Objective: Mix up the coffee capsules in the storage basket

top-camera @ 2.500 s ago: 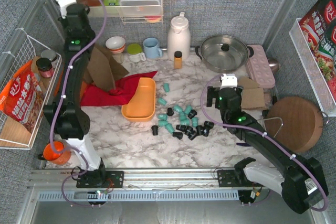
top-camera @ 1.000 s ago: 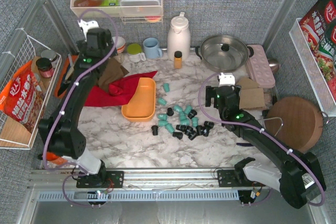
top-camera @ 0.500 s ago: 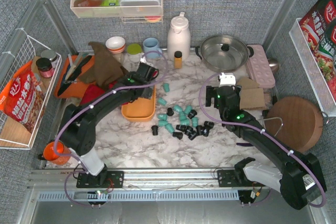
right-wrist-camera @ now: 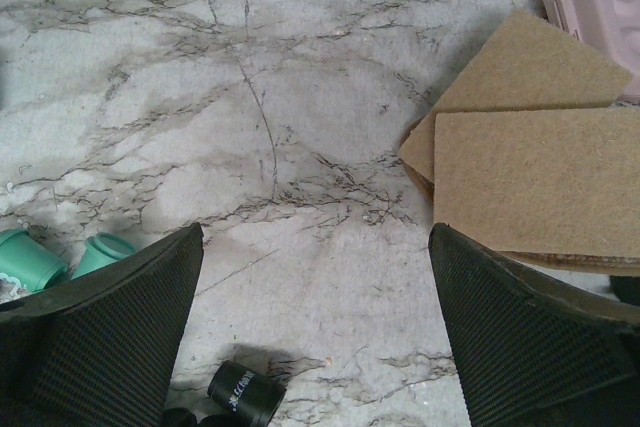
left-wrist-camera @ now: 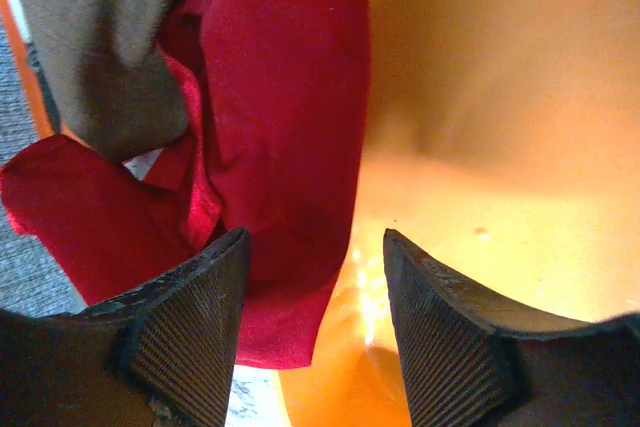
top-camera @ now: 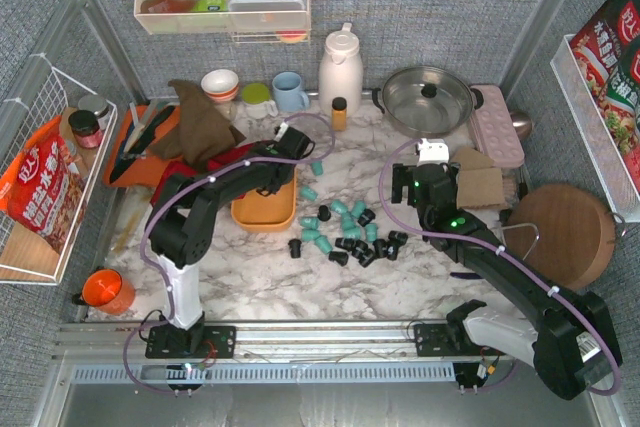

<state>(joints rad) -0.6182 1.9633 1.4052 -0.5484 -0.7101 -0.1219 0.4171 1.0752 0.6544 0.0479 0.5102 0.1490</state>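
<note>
Left claw [left-wrist-camera: 315, 327]: stood open, holding nothing, over basket [top-camera: 262, 211] and red cloth [left-wrist-camera: 270, 147].
Right claw [right-wrist-camera: 312, 287]: gaped wide, holding nothing, above bench [right-wrist-camera: 300, 127].
Capsules [top-camera: 345, 232]: lay scattered on bench, just right of basket.

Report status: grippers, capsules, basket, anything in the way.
Left gripper open, over basket edge. Right gripper open, empty, over bare table. Capsules loose on table beside basket, none seen inside. Red cloth at basket's edge.
</note>
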